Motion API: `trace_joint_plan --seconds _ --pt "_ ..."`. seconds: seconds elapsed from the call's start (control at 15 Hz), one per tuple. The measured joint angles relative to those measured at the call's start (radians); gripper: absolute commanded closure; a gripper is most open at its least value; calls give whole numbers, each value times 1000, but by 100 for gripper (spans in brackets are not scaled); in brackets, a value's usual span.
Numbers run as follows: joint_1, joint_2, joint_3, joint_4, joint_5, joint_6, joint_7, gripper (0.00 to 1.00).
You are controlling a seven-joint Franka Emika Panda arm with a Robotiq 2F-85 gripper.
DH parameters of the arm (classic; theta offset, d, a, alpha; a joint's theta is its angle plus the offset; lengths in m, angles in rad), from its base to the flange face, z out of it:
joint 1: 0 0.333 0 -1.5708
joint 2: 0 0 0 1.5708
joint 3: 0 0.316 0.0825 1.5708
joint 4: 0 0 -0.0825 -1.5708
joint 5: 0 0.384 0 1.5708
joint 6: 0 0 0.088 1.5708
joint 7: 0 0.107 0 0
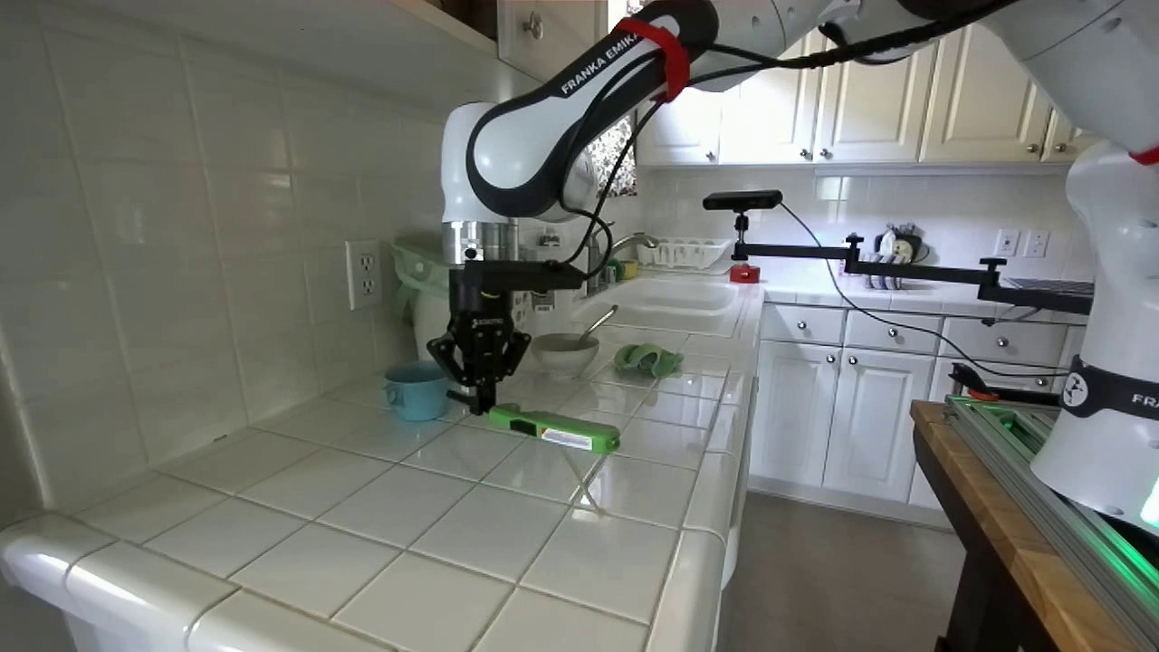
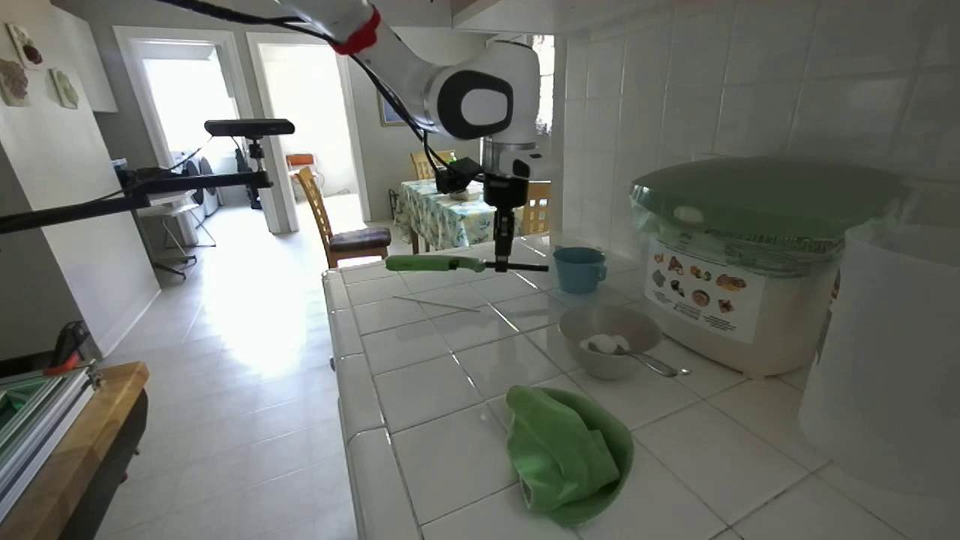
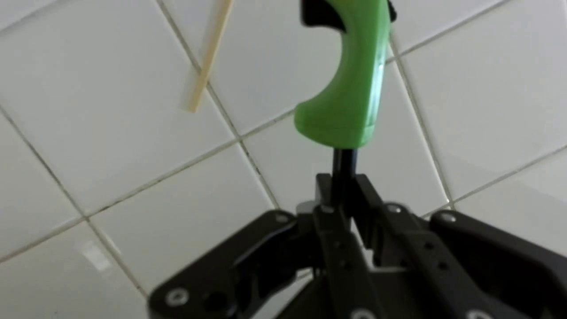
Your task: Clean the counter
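Observation:
The white-tiled counter (image 1: 407, 516) shows in both exterior views and fills the wrist view (image 3: 133, 133). My gripper (image 1: 484, 403) is shut on the black stem of a green long-necked lighter (image 1: 561, 431), held level above the tiles. The wrist view shows the stem between the fingertips (image 3: 343, 190) and the green handle (image 3: 356, 88) pointing away. A thin pale stick (image 3: 210, 57) lies on the counter below. A blue cup (image 2: 579, 271) stands close to the gripper. A grey bowl (image 2: 600, 367) holds a spoon (image 2: 654, 364) and something white. A crumpled green cloth (image 2: 562, 450) lies further along.
A tub with a green lid (image 2: 765, 195) and a white cylinder (image 2: 885, 360) stand against the tiled wall. The sink (image 1: 679, 303) and dish rack (image 1: 688, 254) are at the far end. A wood-edged table (image 1: 1023, 534) bears the arm base across a floor gap.

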State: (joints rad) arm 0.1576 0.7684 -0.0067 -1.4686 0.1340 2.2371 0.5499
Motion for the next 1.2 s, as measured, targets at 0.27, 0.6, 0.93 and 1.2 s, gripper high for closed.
trace_joint_plan --seconds 0.27,0.6,0.93,1.2 --pt "-40 -1 -1 -11 -2 -79 -117 96" --pt "-70 -1 -24 -21 -15 -96 -201 96" --pt "-87 -7 -58 -23 -80 -68 -278 96" --pt "-132 -1 -45 -53 -85 5 -405 96"
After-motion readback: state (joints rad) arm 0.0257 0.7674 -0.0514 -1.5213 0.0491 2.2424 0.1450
